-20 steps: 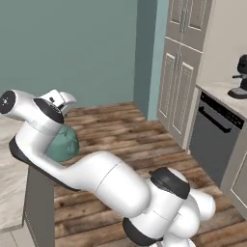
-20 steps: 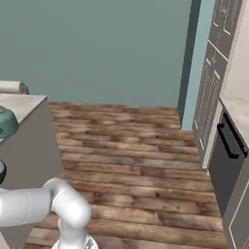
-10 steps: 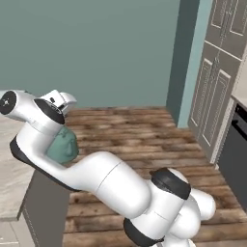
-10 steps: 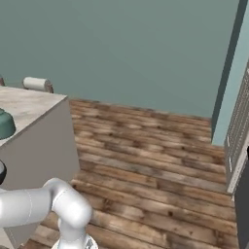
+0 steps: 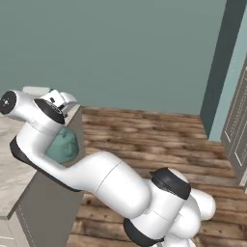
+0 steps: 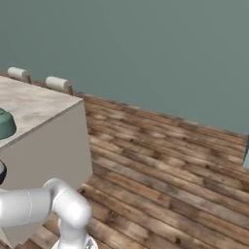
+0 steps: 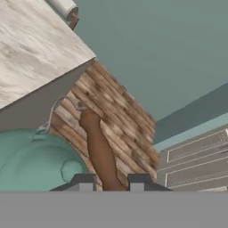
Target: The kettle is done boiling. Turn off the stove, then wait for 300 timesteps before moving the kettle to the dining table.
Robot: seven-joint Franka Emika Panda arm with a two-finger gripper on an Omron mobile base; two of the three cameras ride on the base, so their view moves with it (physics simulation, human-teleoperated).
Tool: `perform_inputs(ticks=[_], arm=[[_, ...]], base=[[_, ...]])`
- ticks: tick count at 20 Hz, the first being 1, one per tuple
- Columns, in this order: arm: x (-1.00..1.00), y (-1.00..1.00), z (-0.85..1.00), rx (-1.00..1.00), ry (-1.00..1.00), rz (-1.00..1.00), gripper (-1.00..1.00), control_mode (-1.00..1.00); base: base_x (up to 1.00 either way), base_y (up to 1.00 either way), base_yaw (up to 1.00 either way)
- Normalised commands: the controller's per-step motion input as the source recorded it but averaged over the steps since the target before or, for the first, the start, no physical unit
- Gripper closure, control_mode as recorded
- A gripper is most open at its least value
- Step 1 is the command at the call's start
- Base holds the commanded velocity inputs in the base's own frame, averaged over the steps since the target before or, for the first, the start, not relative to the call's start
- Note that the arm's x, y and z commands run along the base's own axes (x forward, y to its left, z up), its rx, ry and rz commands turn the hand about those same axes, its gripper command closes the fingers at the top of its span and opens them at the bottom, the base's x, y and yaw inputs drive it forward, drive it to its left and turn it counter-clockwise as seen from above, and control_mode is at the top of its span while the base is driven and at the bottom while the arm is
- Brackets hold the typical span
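Teal wall and plank floor behind the marbled dining table bench (image 6: 39,104), kettle (image 7: 38,162) hanging just off the bench's near corner, pincer (image 7: 111,181) clamped narrow on its brown handle (image 7: 100,153)

One kettle (image 7: 33,162), one table (image 6: 34,104) (two chairs (image 6: 58,83))

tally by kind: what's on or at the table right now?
Kettle: 1, held by its handle in the gripper
Table: 1
Chair backs at the table's far edge: 2
Total: 4
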Motion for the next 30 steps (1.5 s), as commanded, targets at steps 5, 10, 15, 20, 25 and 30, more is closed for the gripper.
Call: perform_inputs(ticks=[5,10,15,20,25,30], arm=[[0.00,0.00,0.00,0.00,0.00,0.00,1.00,1.00],[0.00,0.00,0.00,0.00,0.00,0.00,1.00,1.00],[0.00,0.00,0.00,0.00,0.00,0.00,1.00,1.00],[0.00,0.00,0.00,0.00,0.00,0.00,1.00,1.00],[0.00,0.00,0.00,0.00,0.00,0.00,1.00,1.00],[0.00,0.00,0.00,0.00,0.00,0.00,1.00,1.00]], base=[[0.43,-0.56,0.38],[0.41,-0.55,0.38],[0.39,-0.53,0.38],[0.39,-0.52,0.38],[0.38,-0.51,0.38],[0.35,-0.52,0.37]])
